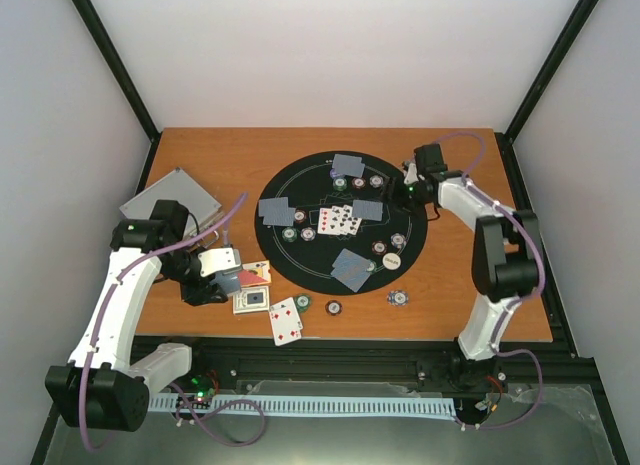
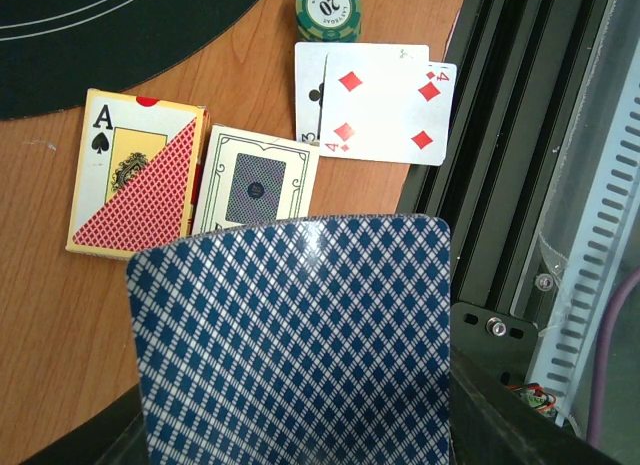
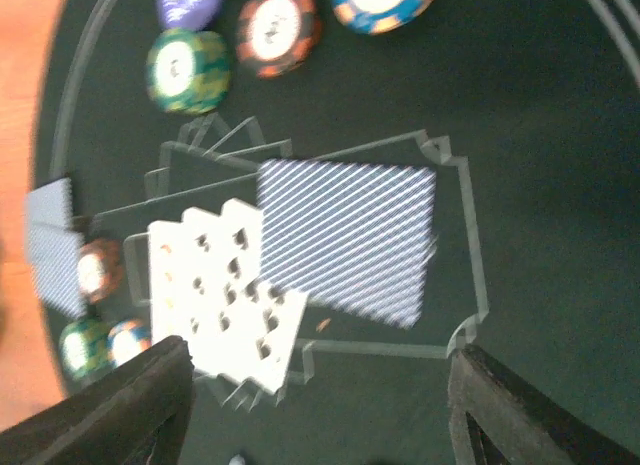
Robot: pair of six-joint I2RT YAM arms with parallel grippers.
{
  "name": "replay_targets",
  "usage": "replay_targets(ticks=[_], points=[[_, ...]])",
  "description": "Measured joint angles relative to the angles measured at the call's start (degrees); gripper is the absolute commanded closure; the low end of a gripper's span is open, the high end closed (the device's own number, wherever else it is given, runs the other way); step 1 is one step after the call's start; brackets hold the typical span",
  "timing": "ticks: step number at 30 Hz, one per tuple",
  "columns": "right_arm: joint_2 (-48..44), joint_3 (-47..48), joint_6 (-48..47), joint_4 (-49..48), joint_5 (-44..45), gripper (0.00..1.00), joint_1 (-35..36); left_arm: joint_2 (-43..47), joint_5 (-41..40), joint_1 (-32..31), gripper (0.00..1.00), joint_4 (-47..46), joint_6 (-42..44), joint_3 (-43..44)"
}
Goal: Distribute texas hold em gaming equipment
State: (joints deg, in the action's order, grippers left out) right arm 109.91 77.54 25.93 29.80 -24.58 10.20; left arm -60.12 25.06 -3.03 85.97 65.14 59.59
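My left gripper (image 1: 224, 272) is shut on a face-down deck of playing cards with a blue diamond back (image 2: 295, 335), held above the table's near left; the deck hides the fingers. Below it lie two card boxes (image 2: 135, 175) and a face-up four of diamonds (image 2: 385, 110) over another card, with a green chip (image 2: 328, 10) beyond. My right gripper (image 3: 320, 405) is open and empty above the mat's upper right (image 1: 408, 185). Under it lie a face-down card (image 3: 350, 235) and fanned face-up cards (image 3: 225, 295). Green (image 3: 187, 70) and brown (image 3: 278, 27) chips lie beyond.
The round black mat (image 1: 310, 255) carries several face-down cards, chips and a white dealer button (image 1: 392, 259). A blue-white chip (image 1: 399, 298) and a brown chip (image 1: 333, 307) lie off the mat near the front. The silver case (image 1: 170, 197) stands at the left.
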Motion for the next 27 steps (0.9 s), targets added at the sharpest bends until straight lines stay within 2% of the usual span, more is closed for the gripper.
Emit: replay_targets(ticks=[2, 5, 10, 13, 16, 21, 27], points=[[-5.75, -4.13, 1.51, -1.99, -0.81, 0.22, 0.79, 0.00, 0.02, 0.00, 0.99, 0.00, -0.02, 0.00], [-14.47, -10.91, 5.49, -6.71, -3.54, 0.18, 5.60, 0.02, 0.04, 0.00, 0.99, 0.02, -0.02, 0.00], [-21.51, -20.02, 14.75, -19.21, -8.26, 0.15, 22.97, 0.15, 0.07, 0.00, 0.99, 0.04, -0.02, 0.00], [-21.77, -22.12, 20.81, -26.36, -9.73, 0.15, 32.87, 0.31, 0.07, 0.00, 0.99, 0.07, -0.02, 0.00], [-21.44, -23.02, 26.25, -33.42, -10.40, 0.15, 39.23, 0.31, 0.15, 0.00, 0.99, 0.07, -0.02, 0.00], [-18.18, -22.47, 32.37, -43.23, -10.40, 0.16, 46.25, 0.31, 0.55, 0.00, 0.99, 0.15, -0.04, 0.00], [-11.69, -20.00, 36.59, -48.98, -10.45, 0.18, 51.08, 0.31, 0.94, 0.00, 0.99, 0.39, -0.04, 0.04]])
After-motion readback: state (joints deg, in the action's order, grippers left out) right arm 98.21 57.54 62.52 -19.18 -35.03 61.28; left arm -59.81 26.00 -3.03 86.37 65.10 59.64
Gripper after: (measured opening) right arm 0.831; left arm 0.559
